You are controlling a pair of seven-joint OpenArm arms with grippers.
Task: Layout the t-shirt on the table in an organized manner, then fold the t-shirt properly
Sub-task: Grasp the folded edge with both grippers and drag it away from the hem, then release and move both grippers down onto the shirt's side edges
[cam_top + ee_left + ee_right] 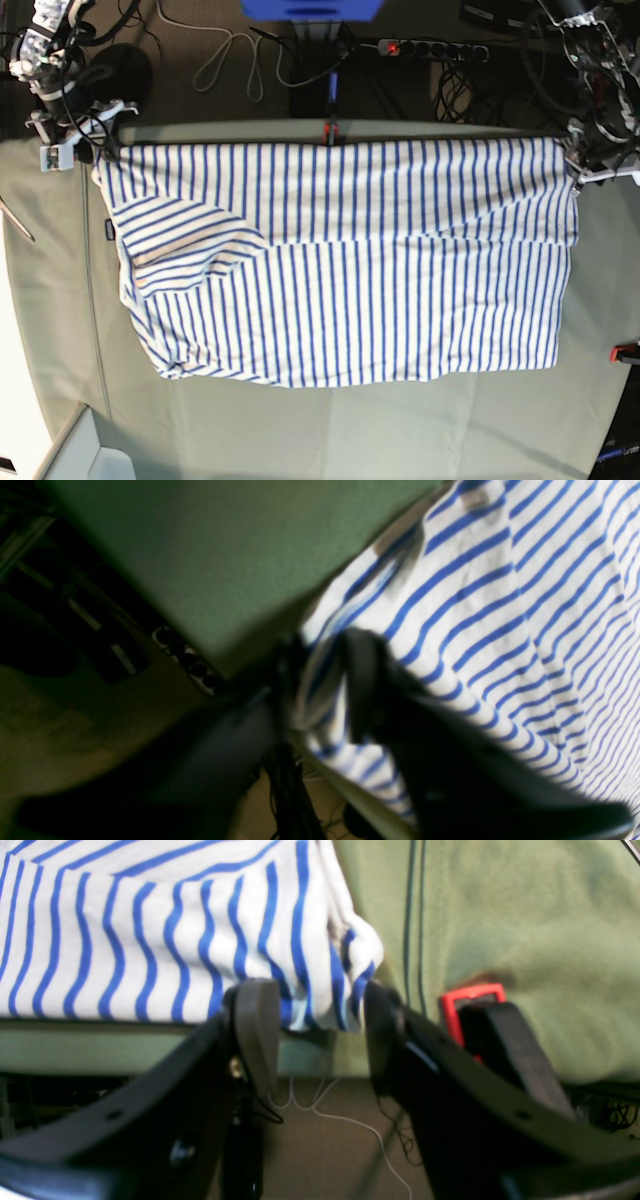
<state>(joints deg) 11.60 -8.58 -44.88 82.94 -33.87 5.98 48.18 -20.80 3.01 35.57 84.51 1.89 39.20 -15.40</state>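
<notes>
T-shirt [340,260] lies folded on desk [330,430], top edge along far side. My right hand [320,1030] apart around corner cloth; left hand [320,690] apart likewise. Best back both out level, avoid dragging fold.

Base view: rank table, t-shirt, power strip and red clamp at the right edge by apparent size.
1. table, fills most of the frame.
2. t-shirt, covers much of the table.
3. power strip, on the floor beyond the table, so it may look smaller than it is.
4. red clamp, partly cut off by the frame.
</notes>
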